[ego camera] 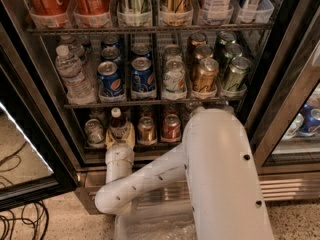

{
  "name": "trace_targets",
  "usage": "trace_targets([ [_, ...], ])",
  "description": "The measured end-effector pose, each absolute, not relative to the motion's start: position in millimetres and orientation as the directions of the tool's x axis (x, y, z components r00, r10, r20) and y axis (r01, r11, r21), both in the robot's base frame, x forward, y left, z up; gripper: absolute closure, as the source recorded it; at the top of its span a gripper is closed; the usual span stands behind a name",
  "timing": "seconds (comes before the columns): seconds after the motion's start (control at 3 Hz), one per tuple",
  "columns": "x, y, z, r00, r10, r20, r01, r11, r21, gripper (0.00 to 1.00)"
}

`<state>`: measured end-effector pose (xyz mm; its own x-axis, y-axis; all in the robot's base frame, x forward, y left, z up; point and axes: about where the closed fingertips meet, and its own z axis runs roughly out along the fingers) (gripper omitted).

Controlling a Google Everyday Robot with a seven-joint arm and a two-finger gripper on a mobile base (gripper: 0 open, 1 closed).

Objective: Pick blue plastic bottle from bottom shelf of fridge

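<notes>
The fridge (262, 84) stands with its door open, its wire racks full of cans and bottles. Across the lower foreground runs the white arm (215, 174). Its thick upper segment rises from the bottom edge, bends at an elbow low on the left, and a short forearm turns upward to the bottom shelf (160, 145).

At the end of that forearm, the gripper (120, 134) sits in the second lane from the left of that shelf. The jaws are drawn in narrow, with one pale yellow pad (131, 134) against each side of the blue plastic bottle (118, 124) at its lower body. They look clamped on it, with no gap showing.

The bottle stands upright on the shelf's surface at the front of its lane, white cap on top and dark body below. A silver can (94, 130) stands just beside it on the left. A copper can (146, 129) and a red can (171, 126) stand on its right.
</notes>
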<state>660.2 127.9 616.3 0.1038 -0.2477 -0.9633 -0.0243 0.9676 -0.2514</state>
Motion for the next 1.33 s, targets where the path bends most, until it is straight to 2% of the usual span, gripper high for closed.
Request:
trace_targets([
  [0.33,661,134,613,0.113,-0.246,-0.963,-0.031,0.967,-0.251,1.00],
  [1.33,659,155,643,0.257,-0.224,-0.940,-0.035,0.970,-0.241,1.00],
])
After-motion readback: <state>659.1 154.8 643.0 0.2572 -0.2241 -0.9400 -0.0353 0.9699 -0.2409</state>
